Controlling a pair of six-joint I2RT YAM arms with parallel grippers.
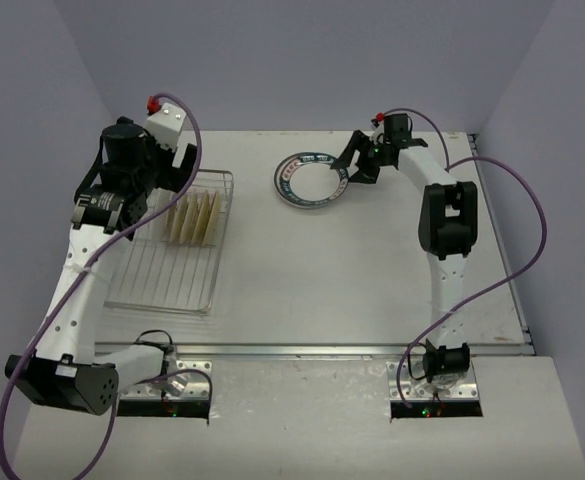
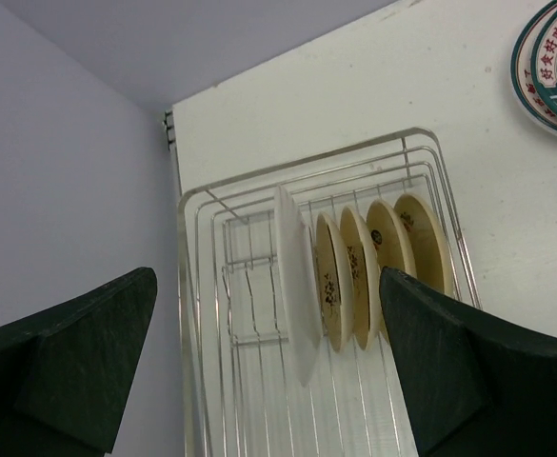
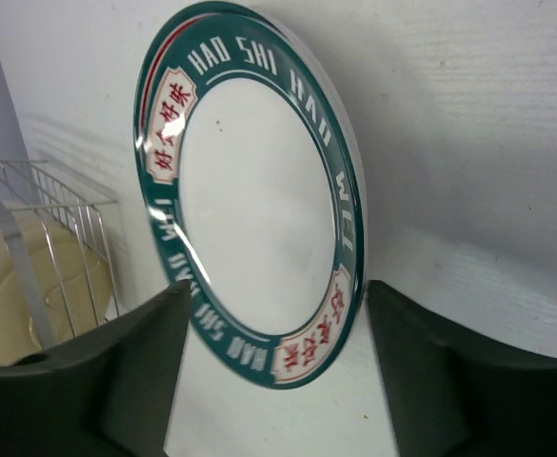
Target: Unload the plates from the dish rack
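The silver wire dish rack (image 1: 167,262) lies at the left. Several tan plates (image 1: 194,218) stand edge-on in it; the left wrist view shows them (image 2: 378,252) beside a larger white plate (image 2: 297,286). My left gripper (image 1: 184,170) hovers open and empty above the rack's far end, its jaws wide either side of the plates (image 2: 268,281). A white plate with a dark teal rim (image 1: 312,181) lies on the table at the back, on top of a second one. My right gripper (image 1: 355,160) is open at its right edge, its jaws either side of the rim (image 3: 278,286).
The teal-rimmed plates also show at the top right of the left wrist view (image 2: 549,67). The rack (image 3: 45,205) with tan plates shows at the left of the right wrist view. Purple walls close in the table at the back and sides.
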